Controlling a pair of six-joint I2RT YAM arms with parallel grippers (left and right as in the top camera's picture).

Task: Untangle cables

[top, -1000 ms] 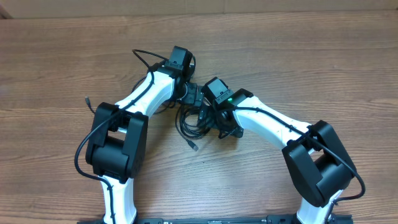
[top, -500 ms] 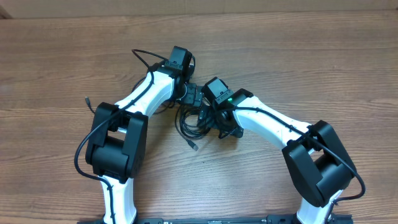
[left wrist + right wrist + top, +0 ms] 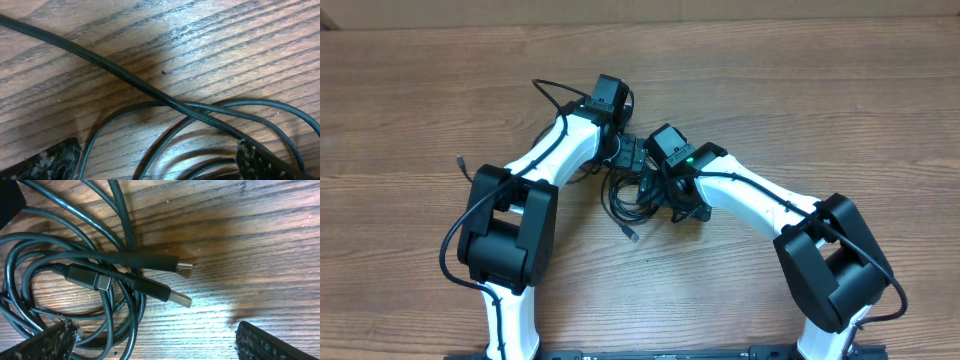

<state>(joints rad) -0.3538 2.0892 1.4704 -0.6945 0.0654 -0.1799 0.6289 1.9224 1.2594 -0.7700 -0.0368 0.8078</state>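
The cables (image 3: 623, 197) are thin black cords lying in a tangled coil on the wooden table (image 3: 800, 90), between my two arms. One silvery plug end (image 3: 634, 236) sticks out toward the front. My left gripper (image 3: 628, 152) is low over the coil's far side and open. In the left wrist view, several strands (image 3: 165, 102) cross between its fingertips (image 3: 45, 160), and nothing is gripped. My right gripper (image 3: 155, 345) is open beside the coil (image 3: 60, 275); looped strands lie by its left finger (image 3: 47, 341). Three plug ends (image 3: 184, 266) lie just ahead of it.
A thin black cord end (image 3: 461, 160) lies left of the left arm (image 3: 535, 160). Another black loop (image 3: 548, 88) rises beside the left wrist. The right arm (image 3: 760, 205) reaches in from the front right. Bare wood lies all around the tangle.
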